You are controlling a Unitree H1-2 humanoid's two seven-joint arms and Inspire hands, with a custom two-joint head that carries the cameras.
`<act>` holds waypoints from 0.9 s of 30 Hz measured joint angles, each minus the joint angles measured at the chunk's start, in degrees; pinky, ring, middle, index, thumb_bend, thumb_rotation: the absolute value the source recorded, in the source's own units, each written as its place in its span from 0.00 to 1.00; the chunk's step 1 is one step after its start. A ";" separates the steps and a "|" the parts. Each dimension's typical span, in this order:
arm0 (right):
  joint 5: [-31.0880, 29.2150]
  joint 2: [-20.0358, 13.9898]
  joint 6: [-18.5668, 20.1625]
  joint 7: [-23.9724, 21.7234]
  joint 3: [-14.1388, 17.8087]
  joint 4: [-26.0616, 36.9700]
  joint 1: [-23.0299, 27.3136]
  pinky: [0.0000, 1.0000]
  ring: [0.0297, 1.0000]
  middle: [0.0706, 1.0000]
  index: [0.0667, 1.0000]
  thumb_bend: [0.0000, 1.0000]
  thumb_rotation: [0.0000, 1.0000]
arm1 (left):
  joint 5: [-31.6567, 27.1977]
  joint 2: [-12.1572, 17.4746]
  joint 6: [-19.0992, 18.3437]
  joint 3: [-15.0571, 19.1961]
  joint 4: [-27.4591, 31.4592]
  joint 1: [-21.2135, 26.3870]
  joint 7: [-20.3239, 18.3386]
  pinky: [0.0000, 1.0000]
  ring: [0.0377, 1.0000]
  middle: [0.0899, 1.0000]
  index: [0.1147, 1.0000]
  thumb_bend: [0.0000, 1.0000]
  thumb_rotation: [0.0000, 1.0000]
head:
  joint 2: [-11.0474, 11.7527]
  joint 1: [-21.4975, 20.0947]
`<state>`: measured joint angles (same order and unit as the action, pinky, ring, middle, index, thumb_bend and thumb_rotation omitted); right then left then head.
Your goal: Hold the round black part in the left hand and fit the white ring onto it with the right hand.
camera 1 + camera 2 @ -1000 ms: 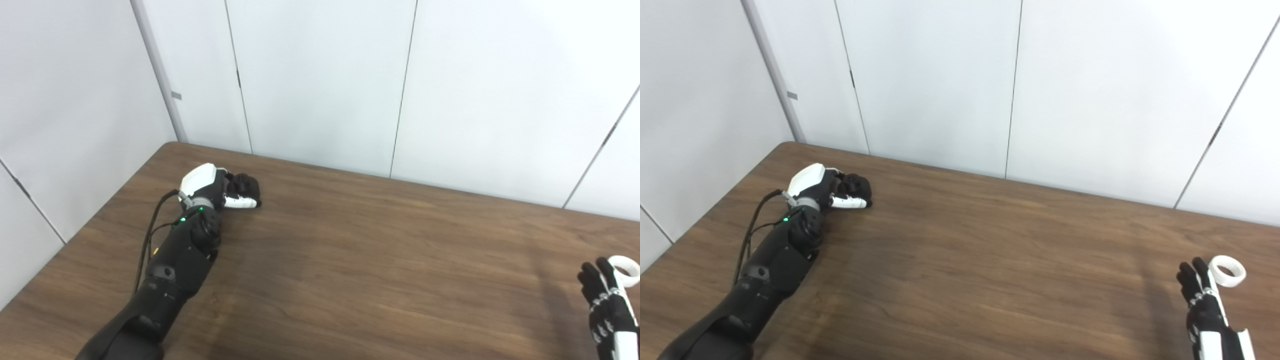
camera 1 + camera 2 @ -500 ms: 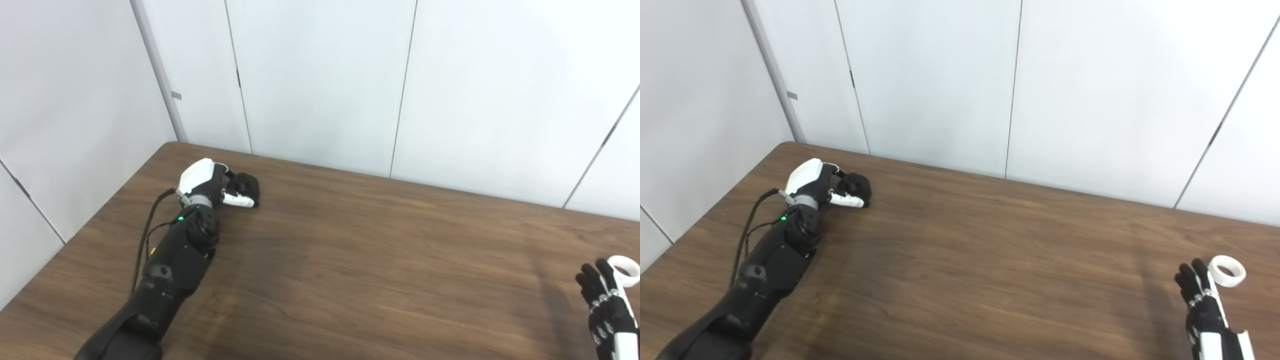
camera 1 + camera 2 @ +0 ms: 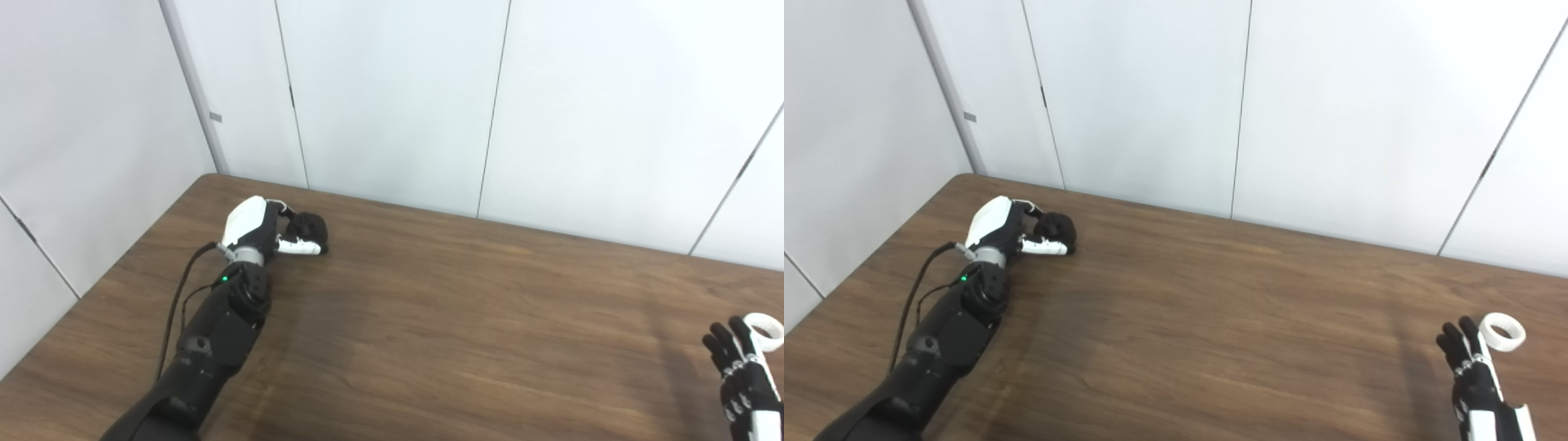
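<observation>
Two hands are ours to report, and we begin at the fingers. On our left hand [image 3: 1020, 231] the fingers [image 3: 1053, 228] are curled tight around the round black part [image 3: 1059, 228], with the white-tipped thumb [image 3: 1044, 247] laid along its near side, so the part is gripped from both sides; only its dark rounded far end shows past the fingers. The part sits low over the table [image 3: 1213, 318] near the far left corner, and we cannot tell whether it touches the wood. Behind the fingers comes the white back of the hand, then the wrist with a small green light, then the black forearm running down to the lower left edge, a black cable looping beside it. On our right hand [image 3: 1473, 367] the black fingers [image 3: 1454, 340] stand straight and a little apart, pointing away from us, closed on nothing. The white ring [image 3: 1503, 332] lies flat on the table just beside those fingertips, on their right; in the left eye view it sits at the picture's edge and seems to brush the outermost finger, though we cannot be sure of contact. The ring and the black part are well apart, at opposite sides of the table. Beyond the table stand plain white wall panels [image 3: 392, 92].
</observation>
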<state>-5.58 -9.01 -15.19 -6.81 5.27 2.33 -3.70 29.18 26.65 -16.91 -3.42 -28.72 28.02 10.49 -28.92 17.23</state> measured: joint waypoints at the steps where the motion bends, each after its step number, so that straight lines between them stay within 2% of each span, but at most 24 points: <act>1: 0.00 0.00 0.00 0.00 0.00 -0.02 0.00 1.00 0.93 0.94 0.96 0.58 1.00 | 0.16 0.02 -0.04 -0.18 0.72 -0.29 0.02 0.99 0.90 0.78 0.42 0.52 0.04 | 0.00 0.00; 7: -0.01 0.01 0.34 0.01 -0.01 -0.02 0.04 0.99 0.92 0.93 0.95 0.58 1.00 | 3.13 0.93 -1.11 -2.64 5.85 -1.46 -1.15 1.00 0.91 0.79 0.42 0.52 0.04 | -0.26 -0.70; 12: 0.56 0.04 0.00 0.08 -0.10 -0.08 0.09 0.99 0.92 0.92 0.94 0.67 1.00 | 4.68 1.86 -4.04 -3.95 14.28 -3.66 -6.12 1.00 0.90 0.76 0.42 0.52 0.05 | -0.44 -1.67; 18: 0.64 0.04 -0.07 0.07 -0.16 -0.15 0.13 0.95 0.91 0.92 0.94 0.58 0.98 | 6.67 1.87 -7.35 -5.36 22.95 -7.00 -11.32 1.00 0.89 0.76 0.42 0.52 0.05 | -0.79 -2.46; 22: 1.10 0.04 -0.02 0.08 -0.20 -0.14 0.13 0.94 0.90 0.91 0.93 0.60 0.97 | 7.02 1.64 -9.57 -5.52 29.03 -8.54 -16.23 0.99 0.89 0.76 0.41 0.52 0.05 | -1.23 -3.34; 26: 1.48 0.05 -0.01 0.09 -0.25 -0.13 0.13 0.94 0.91 0.92 0.94 0.60 0.97 | 8.77 -0.34 -9.96 -4.73 34.52 -9.74 -21.50 0.94 0.89 0.75 0.42 0.52 0.05 | -1.67 -4.30; 27: 1.58 0.08 -0.01 0.09 -0.32 -0.10 0.13 0.94 0.90 0.91 0.94 0.59 0.97 | 9.41 -1.16 -10.04 -4.49 35.93 -10.06 -23.13 0.89 0.88 0.75 0.42 0.52 0.05 | -1.76 -4.39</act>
<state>-4.01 -8.93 -15.20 -6.72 4.95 2.23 -3.56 38.60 25.50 -26.95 -7.91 7.21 17.96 -12.64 -30.67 12.83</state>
